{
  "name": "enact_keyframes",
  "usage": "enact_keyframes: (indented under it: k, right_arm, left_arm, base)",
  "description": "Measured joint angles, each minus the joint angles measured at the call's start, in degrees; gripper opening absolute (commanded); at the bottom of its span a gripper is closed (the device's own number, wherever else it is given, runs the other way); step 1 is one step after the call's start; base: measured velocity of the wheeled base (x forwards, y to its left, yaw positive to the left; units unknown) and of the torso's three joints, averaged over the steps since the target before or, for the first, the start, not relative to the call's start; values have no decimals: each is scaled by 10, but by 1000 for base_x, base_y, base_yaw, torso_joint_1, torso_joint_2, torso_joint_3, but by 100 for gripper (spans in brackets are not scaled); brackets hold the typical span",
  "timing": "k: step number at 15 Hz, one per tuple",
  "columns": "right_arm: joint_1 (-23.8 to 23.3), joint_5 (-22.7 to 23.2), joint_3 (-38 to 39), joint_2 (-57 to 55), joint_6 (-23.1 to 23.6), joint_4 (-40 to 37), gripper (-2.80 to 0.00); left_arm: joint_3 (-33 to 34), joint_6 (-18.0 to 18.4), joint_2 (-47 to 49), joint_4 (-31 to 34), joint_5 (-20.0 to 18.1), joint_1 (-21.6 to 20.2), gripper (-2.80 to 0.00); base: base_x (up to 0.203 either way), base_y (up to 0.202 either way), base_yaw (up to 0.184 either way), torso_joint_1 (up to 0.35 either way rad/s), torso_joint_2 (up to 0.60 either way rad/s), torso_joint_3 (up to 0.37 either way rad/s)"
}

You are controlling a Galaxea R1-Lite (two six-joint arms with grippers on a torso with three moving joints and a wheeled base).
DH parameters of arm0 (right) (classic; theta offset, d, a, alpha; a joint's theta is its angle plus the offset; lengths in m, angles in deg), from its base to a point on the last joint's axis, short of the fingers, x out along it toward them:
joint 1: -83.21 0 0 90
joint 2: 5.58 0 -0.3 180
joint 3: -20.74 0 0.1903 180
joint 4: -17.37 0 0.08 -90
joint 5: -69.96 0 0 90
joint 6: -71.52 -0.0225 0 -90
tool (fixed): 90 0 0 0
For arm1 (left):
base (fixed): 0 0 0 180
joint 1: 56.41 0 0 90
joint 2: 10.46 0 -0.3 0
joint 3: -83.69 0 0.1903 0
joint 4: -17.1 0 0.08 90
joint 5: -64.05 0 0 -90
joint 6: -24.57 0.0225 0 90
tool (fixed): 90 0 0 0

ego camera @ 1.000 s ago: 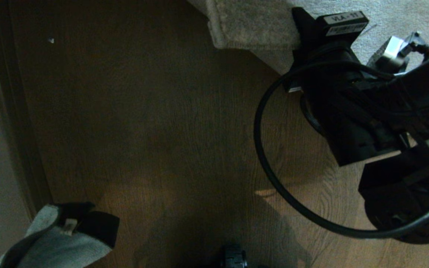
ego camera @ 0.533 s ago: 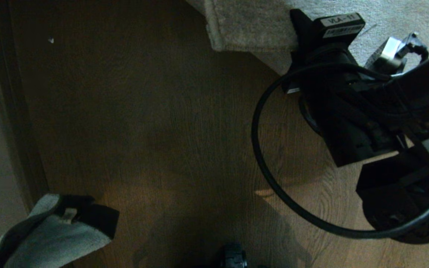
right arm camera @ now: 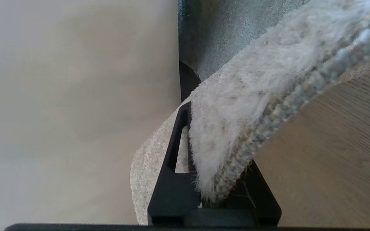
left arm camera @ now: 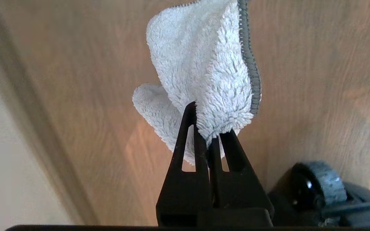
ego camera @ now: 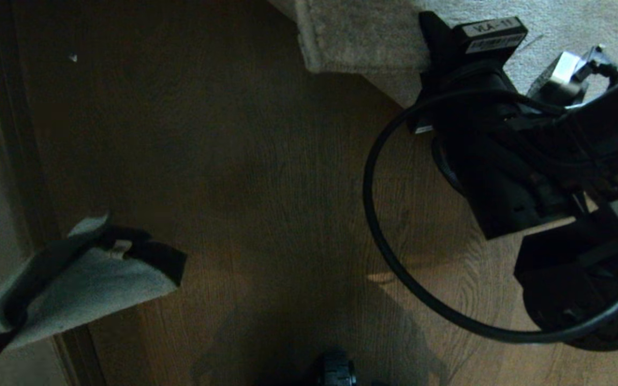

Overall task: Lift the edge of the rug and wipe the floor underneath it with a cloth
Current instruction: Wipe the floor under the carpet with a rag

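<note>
The left hand (left arm camera: pixel 208 128) is clenched on the cloth (left arm camera: pixel 204 73), gripping it by one bunched corner so that most of the pile hangs free past the fingertips; held this way, a broad soft face is spare to press flat on the floor (ego camera: pixel 244 177). In the head view the cloth (ego camera: pixel 83 279) sits low at the left, above bare planks, well apart from the rug.

Ahead of that hand and to its right lies the uncovered floor, the strip to be wiped.

The right hand (right arm camera: pixel 210 150) is clamped on the rug edge (right arm camera: pixel 236 134), pile on one side and woven backing on the other, the border bent up off the wood. In the head view the rug edge (ego camera: pixel 357 48) folds up just beside this hand, keeping the floor beneath it exposed. The wipe looks not yet begun.
</note>
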Motion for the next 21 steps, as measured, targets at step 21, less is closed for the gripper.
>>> enact_keyframes:
  k: [21]
  right_arm:
    - [-18,22,0,-1,11,0,-280]
  left_arm:
    - [-141,-93,476,-378,96,235,-280]
  base:
    - [0,0,0,0,0,0]
